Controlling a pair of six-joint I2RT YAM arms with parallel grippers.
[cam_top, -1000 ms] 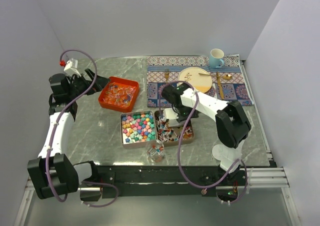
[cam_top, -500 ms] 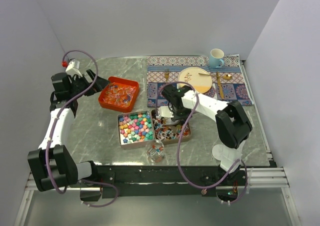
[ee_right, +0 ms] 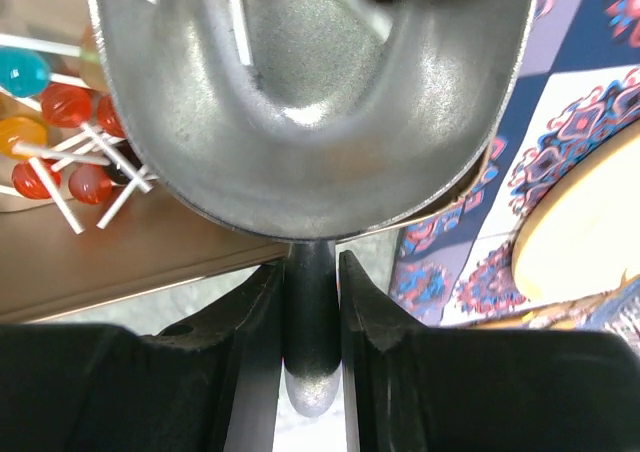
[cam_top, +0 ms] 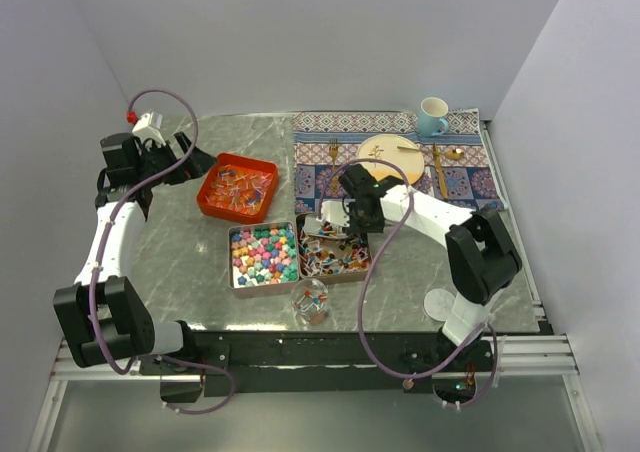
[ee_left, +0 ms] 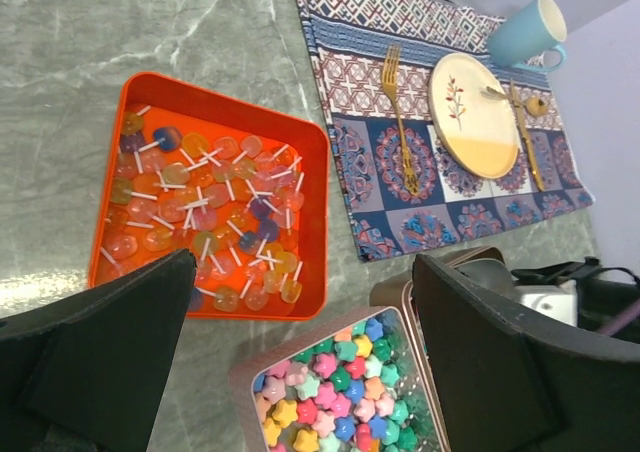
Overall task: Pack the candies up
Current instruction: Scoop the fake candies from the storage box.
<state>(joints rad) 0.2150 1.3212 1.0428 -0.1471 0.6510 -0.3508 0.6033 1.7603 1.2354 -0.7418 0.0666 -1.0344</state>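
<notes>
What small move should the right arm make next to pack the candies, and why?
Probably dip the scoop down into the lollipops. The right end effector is shut on the scoop's handle, the bowl has a few lollipops in it, and in the top view it hangs over the far edge of their tin. The glass jar near the front holds only a few pieces.

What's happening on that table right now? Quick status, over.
Left pincer open above the orange tray. Right pincer shut on the metal scoop, with a few lollipops in it, at the candies in the tins. Nothing blocking.
</notes>
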